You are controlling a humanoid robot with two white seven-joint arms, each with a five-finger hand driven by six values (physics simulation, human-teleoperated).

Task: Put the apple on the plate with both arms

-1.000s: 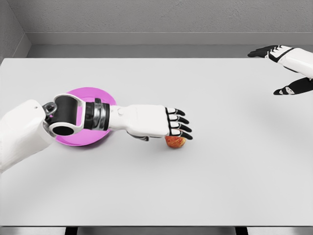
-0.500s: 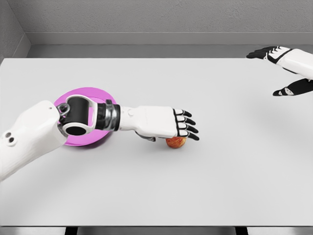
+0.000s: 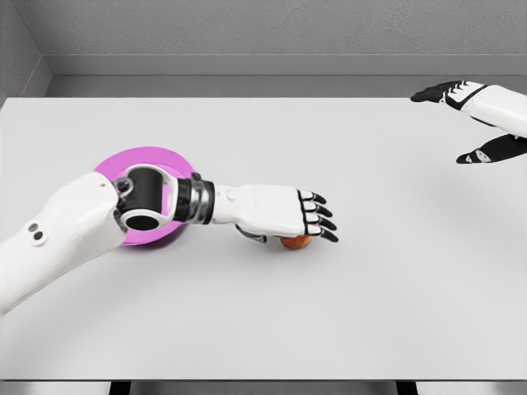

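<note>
I saw the left hand [image 3: 284,216] flat over the apple [image 3: 296,241], fingers extended, gripping nothing. Right of the apple and well apart from it, the right hand [image 3: 473,111] hung open; the plate [image 3: 111,164] lay to its left.

The left arm [image 3: 58,243] is showing a smooth, glossy white shell along its forearm, with two small dark round screw holes near the upper edge. At its wrist a black cylindrical joint [image 3: 146,202] is sitting with a dark circular end cap, followed by a ribbed band of grey and black rings. The left hand [image 3: 276,216] is wearing a white plate across its back, while its fingers [image 3: 319,216] are alternating white segments with black tips. The right hand [image 3: 469,115] is showing a white cuff and white knuckle plates, with black fingers and a black thumb
</note>
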